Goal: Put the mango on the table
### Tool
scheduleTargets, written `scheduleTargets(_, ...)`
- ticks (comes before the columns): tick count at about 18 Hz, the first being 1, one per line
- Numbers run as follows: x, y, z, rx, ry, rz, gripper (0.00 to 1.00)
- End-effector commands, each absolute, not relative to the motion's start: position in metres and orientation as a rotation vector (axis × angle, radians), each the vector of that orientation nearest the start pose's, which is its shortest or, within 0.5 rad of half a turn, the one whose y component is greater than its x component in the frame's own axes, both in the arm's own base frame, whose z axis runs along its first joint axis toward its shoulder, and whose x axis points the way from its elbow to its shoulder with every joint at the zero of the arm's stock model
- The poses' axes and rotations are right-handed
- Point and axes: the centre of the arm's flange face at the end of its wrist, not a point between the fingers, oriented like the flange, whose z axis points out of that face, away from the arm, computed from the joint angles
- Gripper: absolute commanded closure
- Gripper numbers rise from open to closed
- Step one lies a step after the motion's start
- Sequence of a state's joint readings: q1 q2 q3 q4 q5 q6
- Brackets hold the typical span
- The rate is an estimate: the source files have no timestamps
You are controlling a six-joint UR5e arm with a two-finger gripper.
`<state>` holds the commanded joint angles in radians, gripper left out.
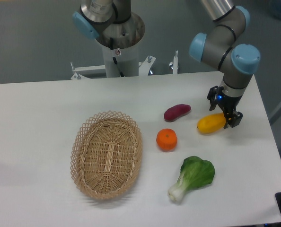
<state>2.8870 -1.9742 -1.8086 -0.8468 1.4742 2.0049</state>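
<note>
The yellow-orange mango [209, 124] is at the right side of the white table [46, 104], low over or resting on its surface; I cannot tell which. My gripper [229, 118] points down at the mango's right end. Its black fingers [234, 122] stand on either side of that end and are open. The mango's tapered left end points toward the tangerine.
A purple sweet potato [177, 112] lies just left of the mango. A round orange tangerine [166, 139] sits in front of the sweet potato. A green bok choy [193, 176] lies nearer the front. An oval wicker basket [107, 153] stands at centre left. The robot base [118, 42] is at the back edge.
</note>
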Motion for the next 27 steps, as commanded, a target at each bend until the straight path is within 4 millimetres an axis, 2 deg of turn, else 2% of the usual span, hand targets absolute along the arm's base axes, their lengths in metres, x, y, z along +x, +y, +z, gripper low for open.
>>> scheduleTargets(3, -0.536, 0.292, 0.259, -2.856, 1.036, 0.216, 0.00)
scheduleTargets(5, -0.542, 0.300, 0.286, -2.866, 0.938, 0.276, 0.00)
scheduleTargets(6, -0.542, 0.310, 0.298, -2.875, 0.902, 0.283, 0.00)
scheduleTargets(8, -0.541, 0.335, 0.330, -2.874, 0.910, 0.277, 0.00)
scheduleTargets(9, -0.545, 0.340, 0.347, -2.880, 0.915, 0.267, 0.00)
scheduleTargets(14, -0.563, 0.355, 0.416, -2.915, 0.837, 0.209, 0.00)
scheduleTargets(16, -0.568, 0.360, 0.433, -2.912, 0.822, 0.209, 0.00)
scheduleTargets(20, -0.578, 0.354, 0.458, -2.899, 0.803, 0.200, 0.00)
scheduleTargets(23, -0.587, 0.338, 0.459, -2.888, 0.785, 0.189, 0.00)
scheduleTargets(27, -0.594, 0.318, 0.461, -2.863, 0.906, 0.200, 0.00)
